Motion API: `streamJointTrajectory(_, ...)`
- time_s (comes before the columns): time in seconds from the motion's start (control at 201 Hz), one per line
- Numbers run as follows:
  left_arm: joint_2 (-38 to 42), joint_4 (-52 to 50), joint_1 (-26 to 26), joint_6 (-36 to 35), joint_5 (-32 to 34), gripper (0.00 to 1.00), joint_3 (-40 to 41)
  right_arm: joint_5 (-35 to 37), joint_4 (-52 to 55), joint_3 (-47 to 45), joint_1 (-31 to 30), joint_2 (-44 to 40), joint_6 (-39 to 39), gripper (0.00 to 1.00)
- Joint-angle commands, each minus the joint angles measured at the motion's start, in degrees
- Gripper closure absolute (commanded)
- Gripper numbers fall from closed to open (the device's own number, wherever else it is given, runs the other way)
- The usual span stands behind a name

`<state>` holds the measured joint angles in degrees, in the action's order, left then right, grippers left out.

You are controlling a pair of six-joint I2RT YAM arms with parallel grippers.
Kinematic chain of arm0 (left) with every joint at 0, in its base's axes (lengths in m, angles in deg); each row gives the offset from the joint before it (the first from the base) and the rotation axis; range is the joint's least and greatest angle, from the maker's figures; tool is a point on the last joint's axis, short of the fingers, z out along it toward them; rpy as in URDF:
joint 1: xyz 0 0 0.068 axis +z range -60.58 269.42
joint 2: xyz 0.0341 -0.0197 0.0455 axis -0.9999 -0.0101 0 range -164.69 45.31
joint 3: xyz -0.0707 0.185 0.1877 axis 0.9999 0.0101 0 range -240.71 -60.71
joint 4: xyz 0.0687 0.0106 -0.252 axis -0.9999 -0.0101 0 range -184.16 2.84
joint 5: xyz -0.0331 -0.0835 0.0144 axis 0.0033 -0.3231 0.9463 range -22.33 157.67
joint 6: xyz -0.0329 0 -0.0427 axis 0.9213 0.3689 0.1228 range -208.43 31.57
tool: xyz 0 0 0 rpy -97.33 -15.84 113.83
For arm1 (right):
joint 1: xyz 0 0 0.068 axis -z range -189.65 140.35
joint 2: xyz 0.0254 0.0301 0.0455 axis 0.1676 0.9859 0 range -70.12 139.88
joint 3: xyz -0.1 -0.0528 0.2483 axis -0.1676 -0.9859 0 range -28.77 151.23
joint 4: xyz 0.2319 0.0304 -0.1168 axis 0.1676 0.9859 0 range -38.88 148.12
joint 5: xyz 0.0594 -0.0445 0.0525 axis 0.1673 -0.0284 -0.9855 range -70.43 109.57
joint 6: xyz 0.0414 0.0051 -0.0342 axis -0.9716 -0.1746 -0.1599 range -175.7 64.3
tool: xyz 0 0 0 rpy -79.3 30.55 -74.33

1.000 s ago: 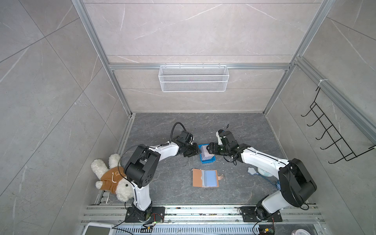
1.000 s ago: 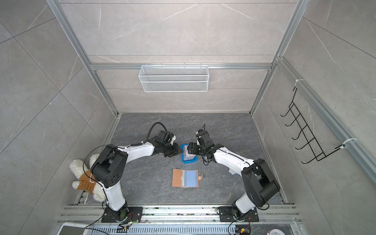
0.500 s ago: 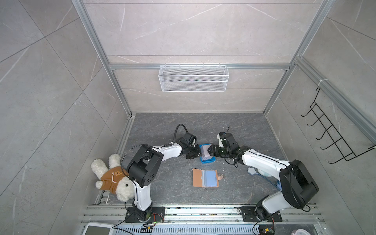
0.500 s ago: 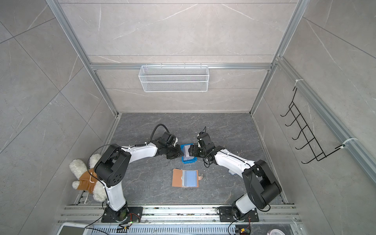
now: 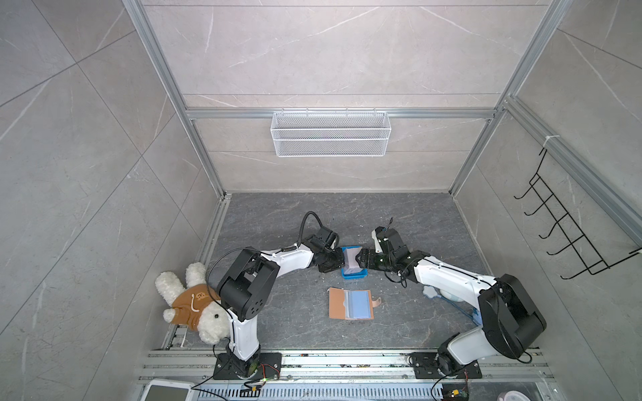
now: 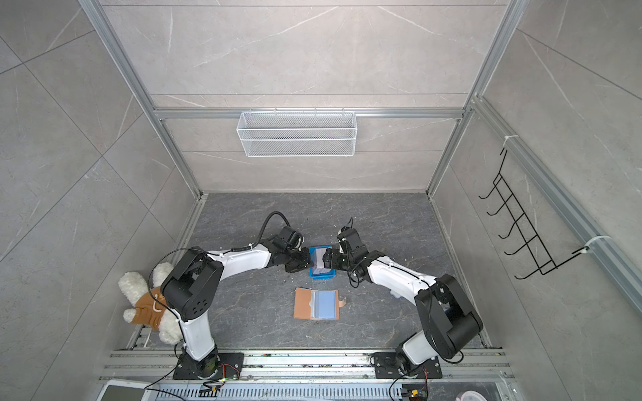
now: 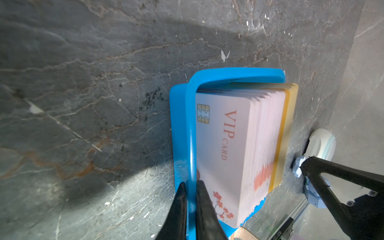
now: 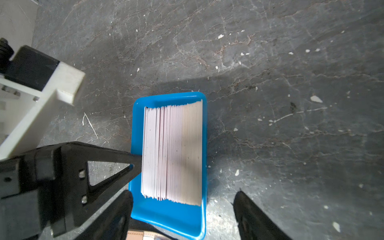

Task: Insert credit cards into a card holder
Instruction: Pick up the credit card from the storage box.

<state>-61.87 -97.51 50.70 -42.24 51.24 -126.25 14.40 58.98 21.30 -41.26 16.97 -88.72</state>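
A: What was changed?
B: The left claw [image 7: 190, 188] was closed onto the tray [image 7: 180, 124] wall, likely as a brace. The right claw [image 8: 182, 199] is held spread over the cards [image 8: 172, 153], none pulled yet. The wallet [image 5: 351, 304] lies open, apart from them.

Colours on my screens: pink cards, a blue tray, a grey bench.

I see the cards [image 7: 228, 149] in pale pink with orange-red "VIP CARD" lettering, a gold chip and a red blossom print, and the back of the stack looks yellowish. The tray [image 7: 178, 124] is bright blue. The card holder [image 5: 338, 303] is tan, its sleeves [image 5: 359, 305] bluish and clear. The bench [image 5: 295, 222] is dark grey stone with pale and rusty veins. The left gripper [image 7: 191, 184] and the right gripper [image 8: 182, 193] are black, and the arms [image 5: 448, 277] are white with black joints. The plush toy [image 5: 208, 323] is white in a brown top. The wire basket [image 5: 330, 139] is white and the hook rack [image 5: 562, 236] black.
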Motion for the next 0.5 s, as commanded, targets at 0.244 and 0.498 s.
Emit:
streamJointTrajectory(0.244,5.5,-2.8,-1.3,1.2,1.6,0.89,3.4,0.8,-0.1,-1.5,0.1,-1.2,-0.3,0.22)
streamJointTrajectory(0.498,6.9,-2.4,-2.8,2.2,2.4,0.89,5.5,0.5,-0.3,-1.8,0.0,-1.1,-0.5,0.22)
